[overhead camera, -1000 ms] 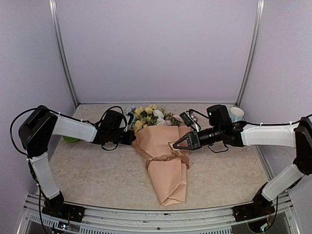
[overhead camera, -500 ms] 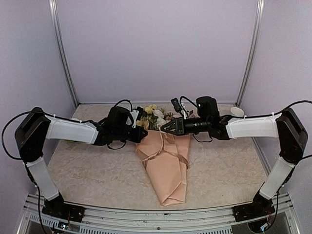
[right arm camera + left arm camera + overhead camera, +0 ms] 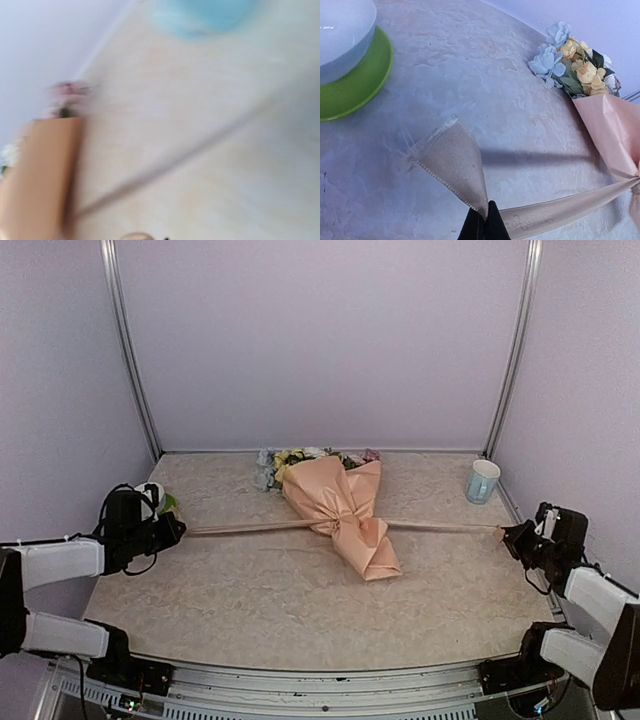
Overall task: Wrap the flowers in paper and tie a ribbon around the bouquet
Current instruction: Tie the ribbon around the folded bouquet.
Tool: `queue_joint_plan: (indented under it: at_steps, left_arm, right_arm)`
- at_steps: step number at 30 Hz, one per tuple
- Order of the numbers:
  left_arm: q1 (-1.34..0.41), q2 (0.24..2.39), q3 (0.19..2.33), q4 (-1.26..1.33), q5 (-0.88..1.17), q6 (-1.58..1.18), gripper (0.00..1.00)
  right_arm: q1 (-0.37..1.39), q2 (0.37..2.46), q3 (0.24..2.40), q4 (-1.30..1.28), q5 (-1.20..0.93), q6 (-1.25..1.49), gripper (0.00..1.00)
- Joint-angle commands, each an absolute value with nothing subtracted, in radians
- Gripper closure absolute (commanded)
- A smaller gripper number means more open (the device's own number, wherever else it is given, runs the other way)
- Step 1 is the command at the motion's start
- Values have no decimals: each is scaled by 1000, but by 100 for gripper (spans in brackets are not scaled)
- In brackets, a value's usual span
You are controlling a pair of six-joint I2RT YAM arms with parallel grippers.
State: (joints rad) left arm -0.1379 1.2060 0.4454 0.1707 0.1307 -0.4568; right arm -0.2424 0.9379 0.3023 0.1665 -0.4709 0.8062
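- Nearest the camera in the overhead view, both arms were swung out low to the sides. The left arm was cut off by the left edge of the frame and the right arm by the lower right corner.
- The left gripper [image 3: 484,224] had its fingers pressed together on the ribbon [image 3: 250,528]. Its wrist view showed only the dark fingertips at the bottom edge, with the ribbon's frayed end fanning up and to the left of them.
- The right gripper [image 3: 506,532], at middle right of the overhead view, was closed on the ribbon's other end. Its own wrist view was badly smeared, and the fingers could hardly be made out there.
- The ribbon ran taut and straight across the marbled table [image 3: 250,590] from one gripper to the other, meeting the bouquet [image 3: 345,510] at its pinched waist. Whether it was knotted there could not be told.
- The bouquet lay at centre frame, with the narrow end of its peach paper [image 3: 372,552] pointing lower right.
- At far left, a white bowl [image 3: 340,30] sat on a green plate [image 3: 360,85]. Both were cropped by the wrist view's upper left corner and mostly hidden behind the arm from above.
- A pale blue cup [image 3: 483,480] stood upright at upper right, just a blue blur in the right wrist view.
- Farthest back, the flowers [image 3: 290,458] peeked past the paper's rim, partly covered by it.
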Motion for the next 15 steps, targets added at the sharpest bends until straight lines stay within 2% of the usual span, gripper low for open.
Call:
queue_joint_plan:
  at_steps: [1,6,9,11,15]
  left_arm:
    - [7,1094,337,145,156,-523,100]
    - [156,1025,310,137,195,-544,100]
    - [296,1019,322,116,233,-507,100]
    - [322,1033,318,132,286,-517,100]
    - [326,1035,307,138,266,-519,100]
  right_arm:
    - [-466,765,193,-8,-325,819,100]
    - [-521,856,200,-20,-267,741,100]
    - [-602,955,189,59,-317,716,100]
    - [-622,994,189,88,-321,703,100]
    - [-624,1014,196,95,-317,684,100]
